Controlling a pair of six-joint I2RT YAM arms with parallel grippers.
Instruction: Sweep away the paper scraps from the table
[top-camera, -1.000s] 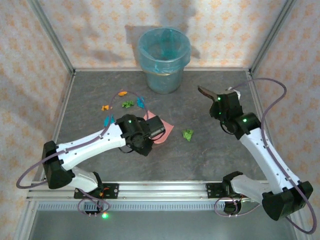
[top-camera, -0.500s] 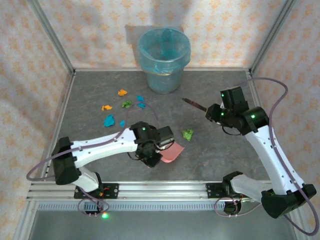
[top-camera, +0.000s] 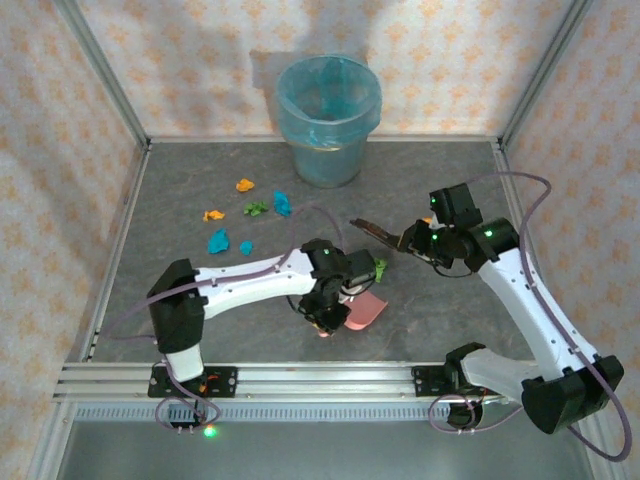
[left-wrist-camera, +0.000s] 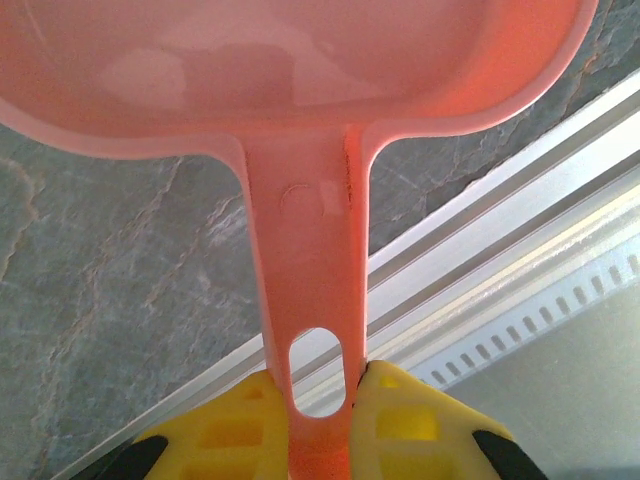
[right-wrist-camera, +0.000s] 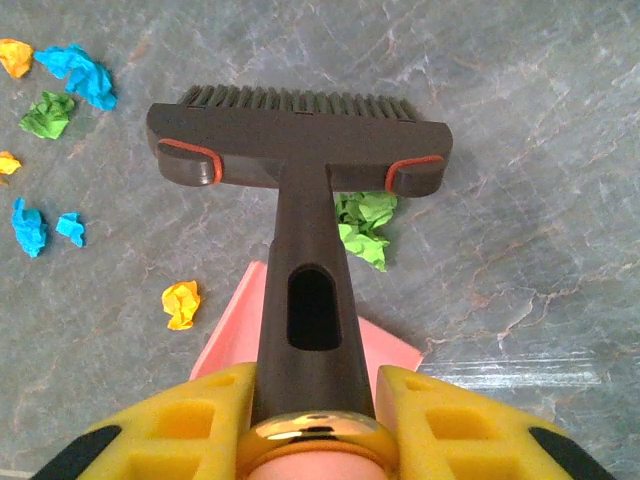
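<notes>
Left arm stretched across the table (top-camera: 180, 180) toward the middle. I read the left gripper (top-camera: 336, 308) as clamped on a pink dustpan (top-camera: 368, 311), the pan lying near the front rail. One green scrap (top-camera: 378, 268) sits just behind the pan, beside the left wrist. The right gripper (top-camera: 413, 240) grips a dark brush (top-camera: 372, 229), its far end pointing left, near that green scrap. I count six more paper scraps (top-camera: 217, 241), orange, green and blue, scattered left of centre, well apart from the pan. A blue-lined bin (top-camera: 328, 120) stands at the back edge.
</notes>
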